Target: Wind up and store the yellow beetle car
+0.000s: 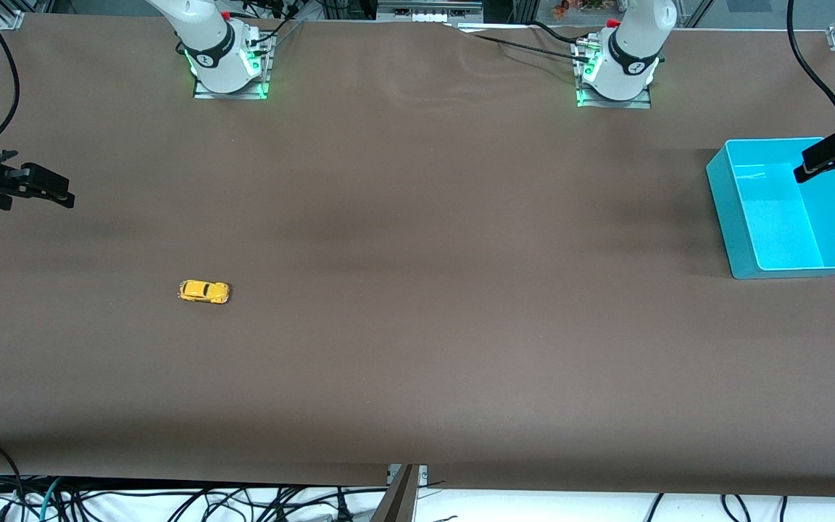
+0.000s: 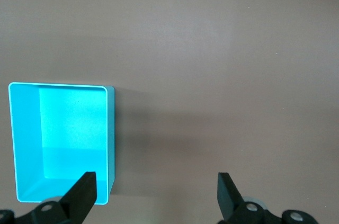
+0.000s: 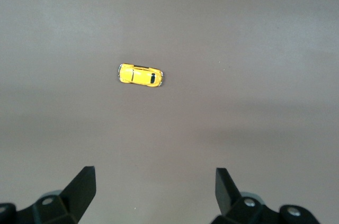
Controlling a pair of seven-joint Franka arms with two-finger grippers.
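Observation:
The yellow beetle car [image 1: 204, 291] stands on its wheels on the brown table, toward the right arm's end. It also shows in the right wrist view [image 3: 140, 75], well clear of the fingers. My right gripper [image 1: 62, 194] hangs open and empty above the table edge at that end; in its wrist view [image 3: 155, 184] the jaws stand wide apart. My left gripper [image 1: 803, 168] hangs open and empty over the turquoise bin [image 1: 728, 210]. In its wrist view [image 2: 157, 187] one finger is over the bin's corner [image 2: 110, 144]. The bin is empty.
The brown cloth covers the whole table. The two arm bases [image 1: 227, 69] [image 1: 617, 72] stand along the edge farthest from the front camera. Cables hang under the table edge nearest to that camera.

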